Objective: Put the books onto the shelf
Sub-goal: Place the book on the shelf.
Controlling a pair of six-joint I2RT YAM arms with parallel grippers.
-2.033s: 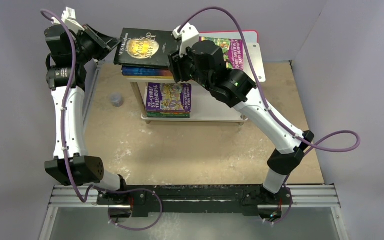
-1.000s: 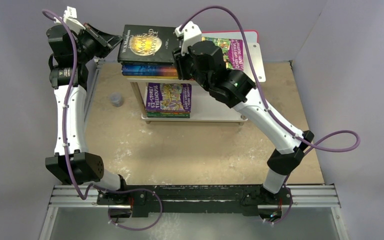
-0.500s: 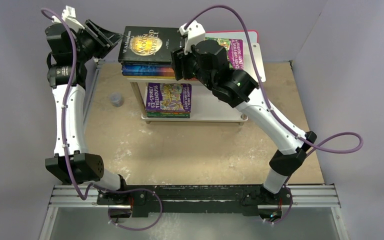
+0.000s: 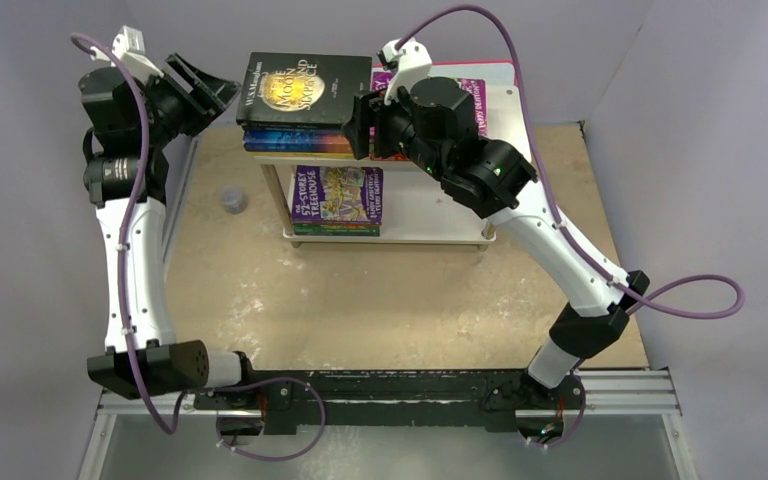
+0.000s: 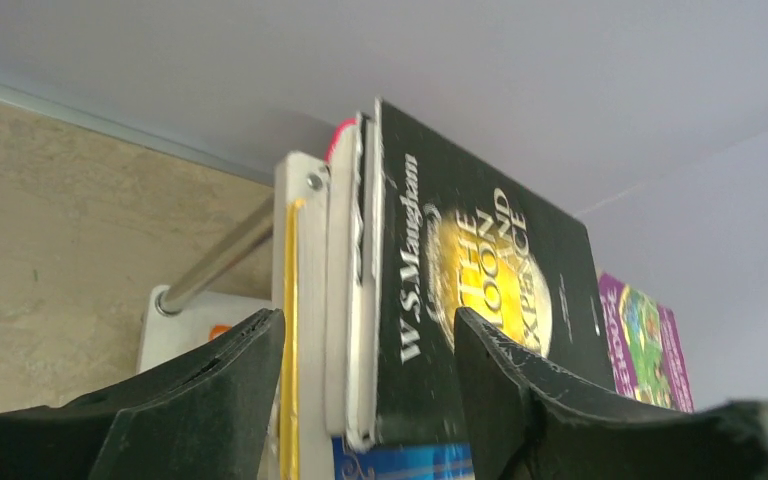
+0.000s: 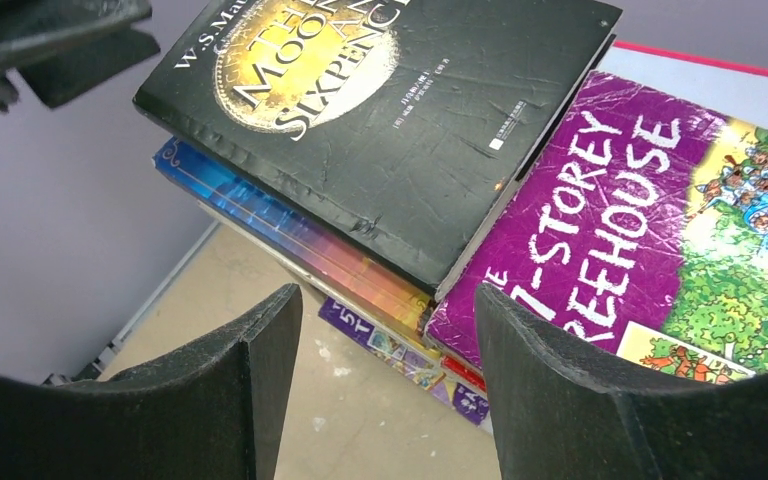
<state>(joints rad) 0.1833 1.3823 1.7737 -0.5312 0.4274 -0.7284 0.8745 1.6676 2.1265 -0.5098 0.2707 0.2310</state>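
The black book "Moon and Sixpence" (image 4: pixel 305 90) (image 5: pixel 480 290) (image 6: pixel 390 120) lies flat on top of a stack of books, above a blue-orange one (image 4: pixel 290 141) (image 6: pixel 290 235), on the shelf's upper board (image 5: pixel 305 230). Beside it lies a purple "Storey Treehouse" book (image 4: pixel 472 100) (image 6: pixel 620 220), partly under my right arm. Another Treehouse book (image 4: pixel 337 193) tops a pile on the shelf's lower board (image 4: pixel 430 215). My left gripper (image 4: pixel 212 86) (image 5: pixel 368 318) is open just left of the black book's spine, holding nothing. My right gripper (image 4: pixel 363 125) (image 6: pixel 388 300) is open at the stack's near right corner, empty.
A small grey object (image 4: pixel 232 200) sits on the tan tabletop left of the shelf. A pink-edged white board (image 4: pixel 508 72) lies on the shelf's upper board, under the books. Grey walls close in at the back and both sides. The shelf's thin metal leg (image 5: pixel 215 262) shows below the upper board.
Both grippers have opened and let go of the black book, which now rests on the stack. The left gripper drew back to the left; the right wrist moved right and away.
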